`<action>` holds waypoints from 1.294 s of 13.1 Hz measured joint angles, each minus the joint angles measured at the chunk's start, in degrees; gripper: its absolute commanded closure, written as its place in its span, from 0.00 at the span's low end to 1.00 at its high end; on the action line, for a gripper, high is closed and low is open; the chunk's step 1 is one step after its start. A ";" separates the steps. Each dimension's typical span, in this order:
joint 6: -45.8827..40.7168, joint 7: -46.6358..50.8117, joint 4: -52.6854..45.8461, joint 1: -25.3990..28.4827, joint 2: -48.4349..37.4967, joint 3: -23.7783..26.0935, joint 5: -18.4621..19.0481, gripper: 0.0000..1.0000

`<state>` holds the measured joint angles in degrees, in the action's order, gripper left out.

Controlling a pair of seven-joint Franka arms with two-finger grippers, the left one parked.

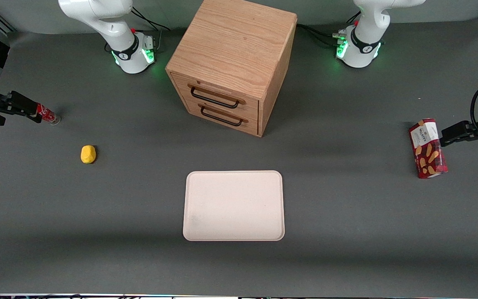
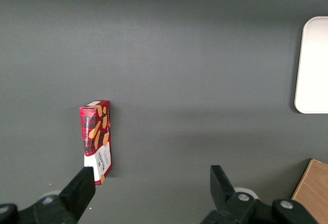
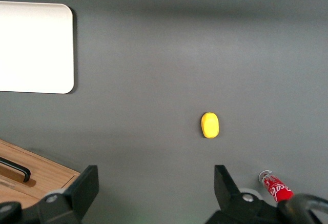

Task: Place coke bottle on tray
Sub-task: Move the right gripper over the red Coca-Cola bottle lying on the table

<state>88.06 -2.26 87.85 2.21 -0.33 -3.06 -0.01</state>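
Observation:
The coke bottle (image 1: 48,114), small and red with white script, lies on its side on the dark table at the working arm's end. It also shows in the right wrist view (image 3: 277,187), outside the fingers and beside one of them. My right gripper (image 1: 19,116) hangs above the table beside the bottle, open and empty (image 3: 156,183), with only bare table between its jaws. The pale cream-pink tray (image 1: 233,205) lies flat and empty at the table's middle, nearer the front camera than the cabinet. It also shows in the right wrist view (image 3: 36,47).
A small yellow lump (image 1: 88,154) lies between the bottle and the tray, also in the right wrist view (image 3: 210,125). A wooden two-drawer cabinet (image 1: 232,62) stands mid-table. A red biscuit box (image 1: 428,148) lies toward the parked arm's end.

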 measured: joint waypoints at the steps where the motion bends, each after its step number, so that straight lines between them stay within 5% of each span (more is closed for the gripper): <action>1: -0.06 0.00 0.00 0.00 0.00 0.00 0.00 0.00; 8: -5.62 -0.56 -0.09 0.02 -0.14 -0.82 0.21 0.00; 13: -5.87 -20.12 -0.16 1.00 -1.41 -15.65 0.94 0.00; 17: -5.90 -33.36 0.39 1.66 -5.45 -26.03 5.07 0.00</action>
<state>82.17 -35.61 88.24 3.87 -5.78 -29.09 5.06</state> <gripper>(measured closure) 0.000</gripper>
